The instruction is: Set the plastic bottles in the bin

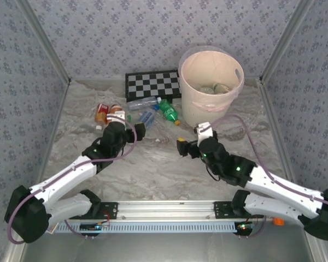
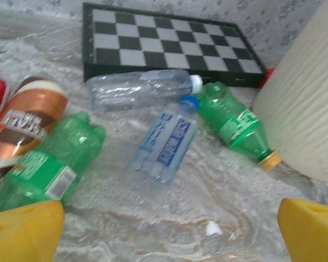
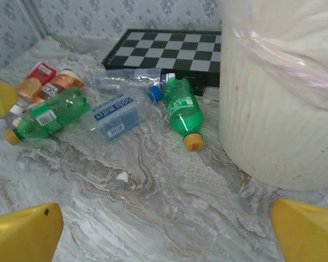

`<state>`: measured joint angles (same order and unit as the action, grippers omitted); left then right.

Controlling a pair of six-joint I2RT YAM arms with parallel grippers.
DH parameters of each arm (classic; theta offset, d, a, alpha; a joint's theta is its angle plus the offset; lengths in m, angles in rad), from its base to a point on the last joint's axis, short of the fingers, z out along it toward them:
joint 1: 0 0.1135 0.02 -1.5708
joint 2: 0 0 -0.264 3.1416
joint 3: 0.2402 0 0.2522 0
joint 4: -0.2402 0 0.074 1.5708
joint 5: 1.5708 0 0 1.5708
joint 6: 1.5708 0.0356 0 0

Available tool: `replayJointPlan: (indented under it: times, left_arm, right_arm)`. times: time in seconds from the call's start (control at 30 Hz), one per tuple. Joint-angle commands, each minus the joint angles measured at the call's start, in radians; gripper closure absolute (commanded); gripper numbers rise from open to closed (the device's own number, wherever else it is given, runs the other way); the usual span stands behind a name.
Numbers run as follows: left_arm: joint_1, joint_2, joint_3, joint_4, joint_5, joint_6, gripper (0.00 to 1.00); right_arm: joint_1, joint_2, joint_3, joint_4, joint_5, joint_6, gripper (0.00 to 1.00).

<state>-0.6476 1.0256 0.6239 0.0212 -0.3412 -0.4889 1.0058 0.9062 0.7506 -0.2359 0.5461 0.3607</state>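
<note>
We see both jaws open and empty, ready for picking: the left gripper (image 2: 169,232) faces the bottles (image 2: 164,144) at mid-frame, and the right gripper (image 3: 164,232) hangs near the bin (image 3: 279,109), upper right.

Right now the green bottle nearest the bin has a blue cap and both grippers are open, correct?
No: the green bottle by the bin has a yellow cap, per the right wrist view. The left gripper and right gripper are open.
</note>
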Motion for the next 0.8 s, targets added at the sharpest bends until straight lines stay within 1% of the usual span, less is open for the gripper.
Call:
replayJointPlan:
  times: [0.0,0.1,0.2,0.27,0.33,0.4,0.5,0.6,0.7,0.77]
  left_arm:
    - [0.005,-0.051,-0.039,0.091,-0.051,-0.018,0.0]
    - [0.005,-0.087,-0.092,0.128,-0.092,-0.008,0.0]
    - [0.006,-0.116,-0.139,0.162,-0.109,0.008,0.0]
    - [0.005,-0.127,-0.168,0.188,-0.111,0.007,0.0]
    - [0.006,-0.135,-0.179,0.193,-0.084,-0.012,0.0]
    - [0.006,-0.136,-0.185,0.198,-0.048,-0.026,0.0]
    - [0.003,-0.134,-0.187,0.198,-0.024,-0.038,0.0]
    - [0.003,-0.136,-0.188,0.201,0.009,-0.052,0.0]
    - [0.002,-0.127,-0.187,0.216,0.07,-0.067,0.0]
    - [0.003,-0.114,-0.183,0.218,0.088,-0.079,0.0]
  right_arm:
    - [-0.003,0.125,0.1,-0.001,0.032,-0.028,0.0]
    - [-0.038,0.259,0.178,-0.011,0.022,-0.042,0.0]
    - [-0.112,0.384,0.259,-0.042,-0.071,-0.023,0.0]
    - [-0.163,0.472,0.331,-0.078,-0.148,-0.004,0.06]
    - [-0.192,0.559,0.394,-0.099,-0.185,-0.013,0.12]
    - [-0.205,0.642,0.475,-0.148,-0.189,-0.005,0.14]
    - [-0.229,0.788,0.588,-0.225,-0.201,-0.011,0.2]
    - [-0.244,0.916,0.696,-0.298,-0.18,-0.022,0.25]
    - [-0.246,1.013,0.771,-0.339,-0.145,-0.032,0.26]
    - [-0.25,1.059,0.8,-0.351,-0.141,-0.034,0.26]
